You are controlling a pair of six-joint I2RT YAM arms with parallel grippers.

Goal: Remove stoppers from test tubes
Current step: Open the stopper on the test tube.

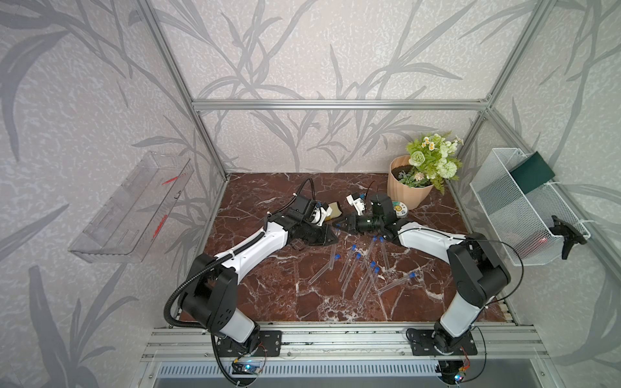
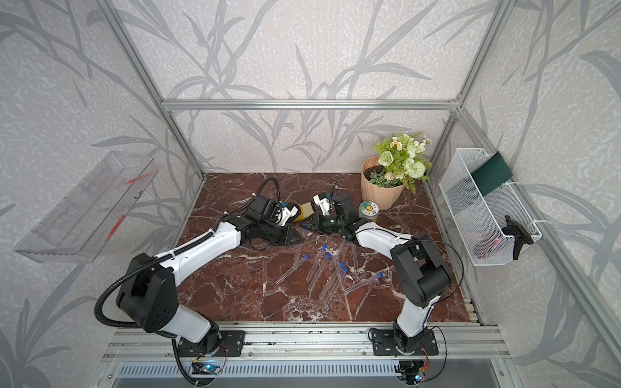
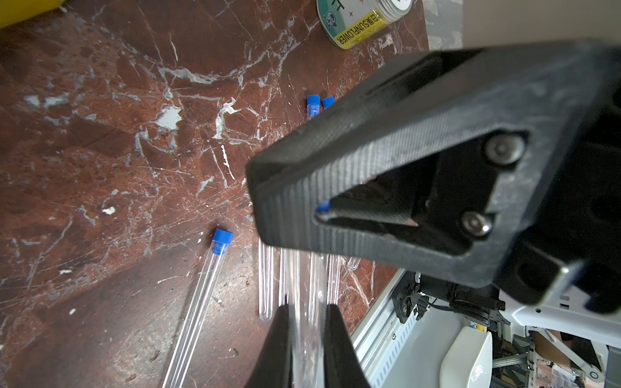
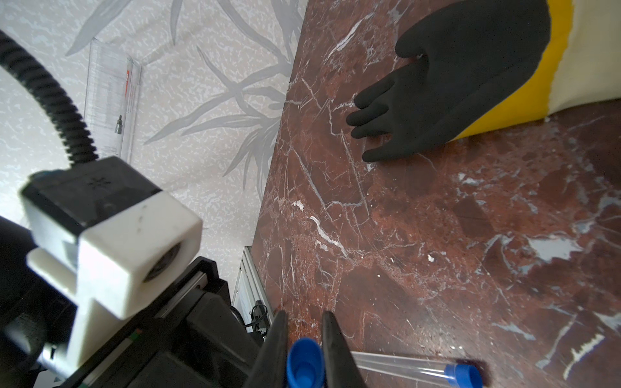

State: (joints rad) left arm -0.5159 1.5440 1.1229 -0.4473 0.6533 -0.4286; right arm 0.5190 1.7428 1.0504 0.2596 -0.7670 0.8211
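Note:
In the left wrist view my left gripper is shut on a clear test tube that runs up behind the right gripper's black fingers. My right gripper is shut on a blue stopper. Whether that stopper sits in the held tube's mouth is hidden. In a top view both grippers meet tip to tip above the table's middle. Several stoppered test tubes lie in front of them, blue stoppers pointing back. Another capped tube lies just beside the right gripper.
A black glove with a yellow cuff lies behind the grippers. A labelled tin and a flower pot stand at the back right. A wire basket hangs on the right wall, a clear tray on the left.

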